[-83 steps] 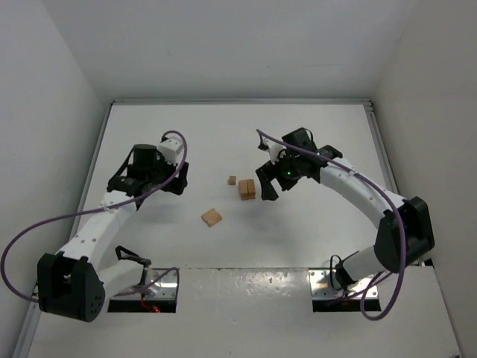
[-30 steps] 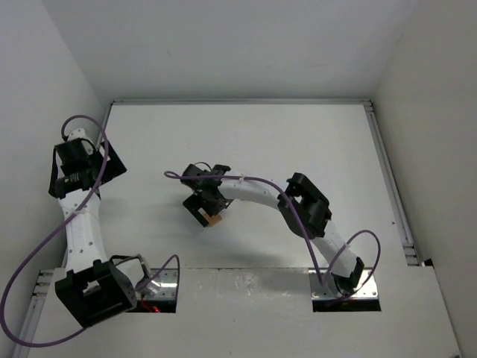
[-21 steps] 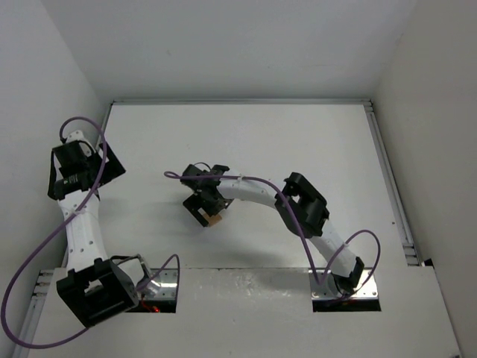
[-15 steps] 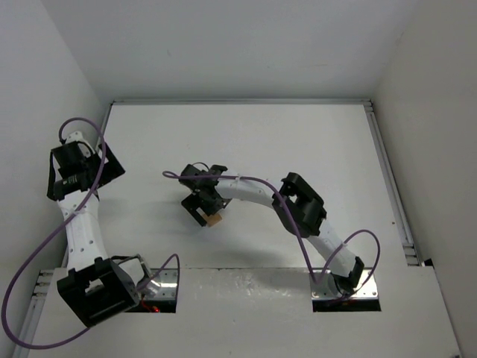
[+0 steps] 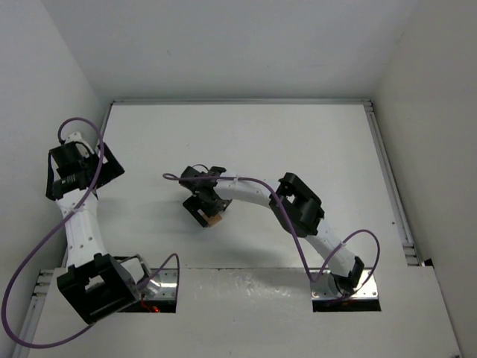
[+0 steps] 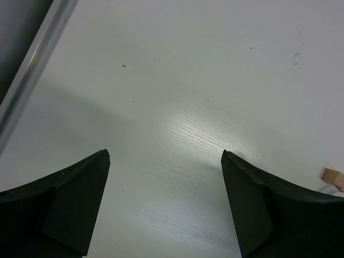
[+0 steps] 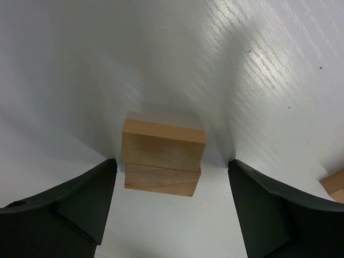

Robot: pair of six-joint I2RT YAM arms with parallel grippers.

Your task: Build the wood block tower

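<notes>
Two tan wood blocks stacked as a low tower (image 7: 163,156) stand on the white table. In the right wrist view the tower sits between my right gripper's (image 7: 171,161) open fingers, with a gap on each side. In the top view the right gripper (image 5: 206,209) hovers over it left of centre, and only a tan corner of the tower (image 5: 215,221) shows. Another wood block (image 7: 334,183) peeks in at the right wrist view's right edge. My left gripper (image 5: 99,167) is open and empty at the far left, over bare table (image 6: 164,156). A block (image 6: 333,176) shows at its view's right edge.
The table's metal rail (image 6: 32,64) runs close by the left gripper, with the left wall (image 5: 45,112) just beyond it. The right arm's white forearm (image 5: 250,191) stretches across the table's middle and hides what lies beneath it.
The left arm has swung from the middle out to the far left. The right gripper has moved from the centre blocks to the tower at lower left and hardly moved in the last second.
</notes>
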